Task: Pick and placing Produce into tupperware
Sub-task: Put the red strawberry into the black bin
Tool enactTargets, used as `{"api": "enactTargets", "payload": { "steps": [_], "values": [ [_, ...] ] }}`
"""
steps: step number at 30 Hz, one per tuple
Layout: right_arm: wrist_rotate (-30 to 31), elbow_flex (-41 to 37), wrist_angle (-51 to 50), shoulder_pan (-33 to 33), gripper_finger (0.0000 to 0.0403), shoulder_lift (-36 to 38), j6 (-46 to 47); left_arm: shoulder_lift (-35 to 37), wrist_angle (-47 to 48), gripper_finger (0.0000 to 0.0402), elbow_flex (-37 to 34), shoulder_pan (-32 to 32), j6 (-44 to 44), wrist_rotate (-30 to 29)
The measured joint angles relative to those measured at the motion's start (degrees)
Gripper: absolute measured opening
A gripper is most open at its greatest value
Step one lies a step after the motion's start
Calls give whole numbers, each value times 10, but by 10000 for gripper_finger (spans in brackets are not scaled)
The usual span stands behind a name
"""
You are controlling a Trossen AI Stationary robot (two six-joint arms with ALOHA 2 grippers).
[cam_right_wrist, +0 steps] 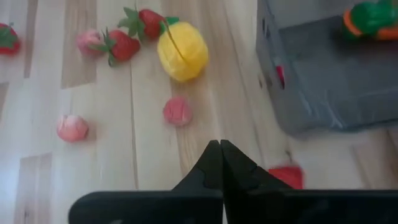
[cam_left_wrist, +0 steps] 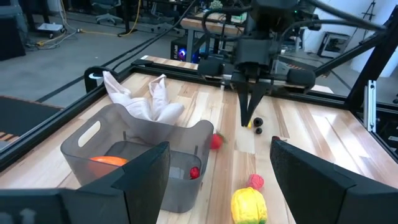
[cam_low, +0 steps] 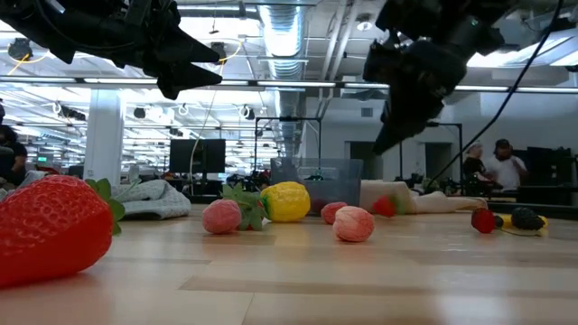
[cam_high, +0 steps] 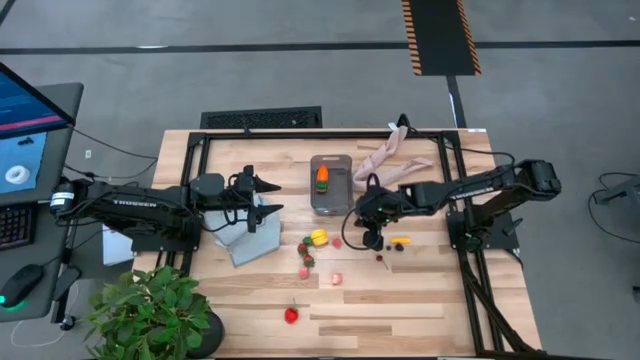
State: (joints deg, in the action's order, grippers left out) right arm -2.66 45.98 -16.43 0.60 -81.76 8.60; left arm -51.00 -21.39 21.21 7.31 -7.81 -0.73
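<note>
The tupperware point(cam_high: 331, 184) is a translucent grey plastic tub, rectangular with rounded corners and a cut-out handle slot in one end wall. It stands upright on the pale wooden-plank table point(cam_high: 420, 310), with its long axis running from the table's far edge toward the near edge.

Inside the tub lies an orange carrot point(cam_high: 322, 178) with a green top. Its long axis appears to follow the tub's, green end toward the near edge, though the tub wall blurs the outline.

The remaining produce lies on the planks beside the tub's near end:
- a rounded, dimpled yellow bell pepper point(cam_high: 319, 237);
- red strawberries point(cam_high: 305, 247) with green leaf caps, touching the bell pepper;
- matte pink berries point(cam_high: 336, 278);
- one larger strawberry point(cam_high: 291, 315), well apart near the front edge.

The right gripper point(cam_high: 373, 240) hangs above the table just beside the tub's near right corner, fingers pressed together and holding nothing. The left gripper point(cam_high: 270, 197) hovers left of the tub above a folded grey-blue cloth point(cam_high: 247, 238), fingers spread and empty.
</note>
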Motion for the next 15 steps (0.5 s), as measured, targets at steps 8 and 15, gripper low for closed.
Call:
{"api": "enactTargets", "payload": {
  "steps": [8, 15],
  "values": [
    [1, 14, -65, 0, 58, 0, 22, 0, 0, 267, 0, 0, 0, 0],
    [11, 15, -102, 0, 124, 0, 62, 0, 0, 267, 0, 0, 0, 0]
  ]
}}
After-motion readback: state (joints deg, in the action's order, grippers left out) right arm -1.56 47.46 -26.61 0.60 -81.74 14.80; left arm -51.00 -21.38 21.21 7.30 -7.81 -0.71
